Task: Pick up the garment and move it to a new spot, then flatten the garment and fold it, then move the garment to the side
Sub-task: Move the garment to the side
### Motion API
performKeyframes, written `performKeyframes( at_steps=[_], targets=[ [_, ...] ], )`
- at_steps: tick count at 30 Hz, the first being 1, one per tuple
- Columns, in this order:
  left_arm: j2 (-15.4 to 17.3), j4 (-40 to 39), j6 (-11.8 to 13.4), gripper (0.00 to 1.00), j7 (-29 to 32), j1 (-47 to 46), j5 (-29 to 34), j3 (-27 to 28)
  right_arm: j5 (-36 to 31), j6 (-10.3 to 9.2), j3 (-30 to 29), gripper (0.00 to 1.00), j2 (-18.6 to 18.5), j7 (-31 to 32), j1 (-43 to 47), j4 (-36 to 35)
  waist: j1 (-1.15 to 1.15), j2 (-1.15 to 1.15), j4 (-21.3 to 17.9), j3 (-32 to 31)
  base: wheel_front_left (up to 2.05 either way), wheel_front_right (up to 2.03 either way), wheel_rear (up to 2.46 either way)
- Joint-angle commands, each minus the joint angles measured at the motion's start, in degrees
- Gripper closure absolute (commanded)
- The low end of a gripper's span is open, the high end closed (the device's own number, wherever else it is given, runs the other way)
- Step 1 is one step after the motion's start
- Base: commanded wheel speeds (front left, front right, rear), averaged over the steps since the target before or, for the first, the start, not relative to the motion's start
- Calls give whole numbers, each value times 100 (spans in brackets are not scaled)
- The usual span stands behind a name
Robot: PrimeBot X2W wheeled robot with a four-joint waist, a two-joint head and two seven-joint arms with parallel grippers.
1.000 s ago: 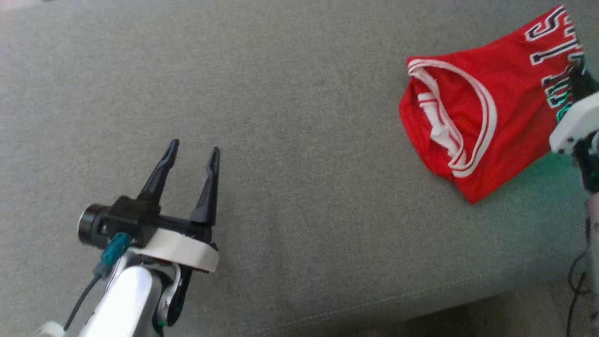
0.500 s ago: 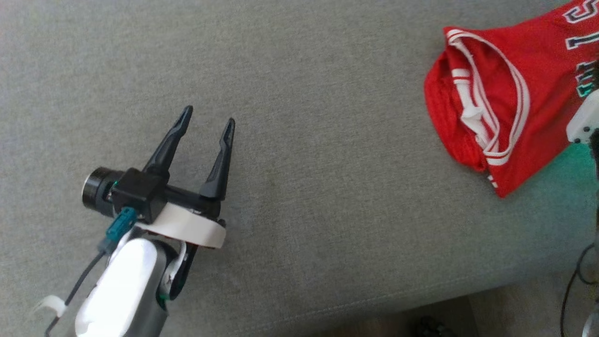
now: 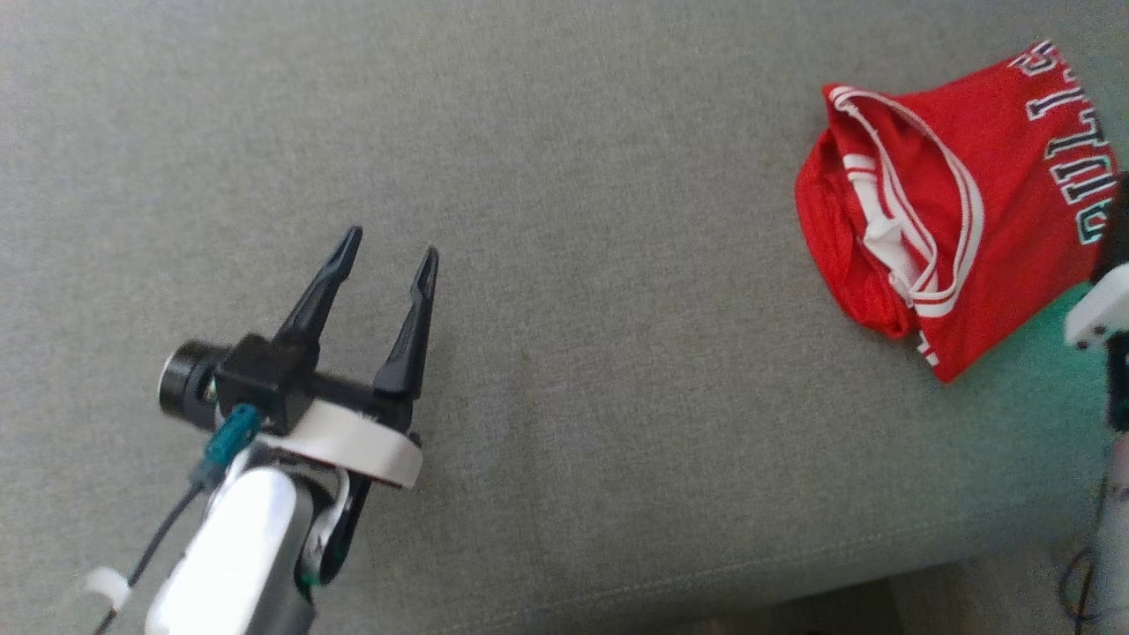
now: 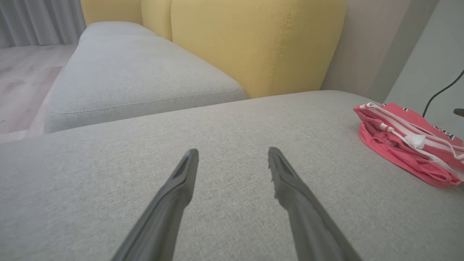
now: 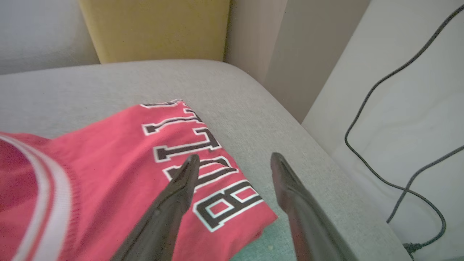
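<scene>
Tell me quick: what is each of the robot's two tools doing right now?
Left tool: open, holding nothing, above the grey cushion.
Right tool: open, holding nothing, at the edge of the red jersey.

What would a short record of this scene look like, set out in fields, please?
surface: grey cushion
garment: red jersey, folded over, lying toward the cushion's right end
left gripper: open, empty, over bare cushion
right gripper: open, poised over the jersey's lettered corner
background: yellow backrest behind the cushion
</scene>
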Motion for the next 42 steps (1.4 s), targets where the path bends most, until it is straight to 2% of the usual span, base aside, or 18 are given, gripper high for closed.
performKeyframes(
  at_steps=[1, 8, 12, 16, 25, 42],
  targets=[
    [66, -141, 58, 0, -66, 60, -57, 216, -8, 39, 99, 0, 91, -100, 112, -402, 0, 0, 30, -243, 0, 0, 0],
    [45, -141, 231, 0, -69, 418, -146, 354, 373, 39, 590, 0, 667, -192, 1310, -2221, 0, 0, 193, -725, 0, 0, 0],
    [47, -168, 315, 0, -70, 553, -199, 449, 681, 39, 1136, 0, 776, -171, 1819, -3032, 0, 0, 397, -906, 0, 0, 0],
    [60, -210, 396, 0, -70, 646, -242, 565, 1030, 39, 1699, 0, 801, -237, 2123, -3462, 0, 0, 663, -1062, 0, 0, 0],
    [182, -263, 535, 0, -70, 1005, -310, 806, 1441, 39, 2530, 0, 805, -442, 2577, -3555, 0, 0, 1081, -1425, 0, 0, 0],
    [282, -341, 638, 0, -22, 1732, -327, 679, 1469, 39, 2562, 0, 805, -383, 3440, -3618, 0, 0, 1081, -2094, 0, 0, 0]
  ],
)
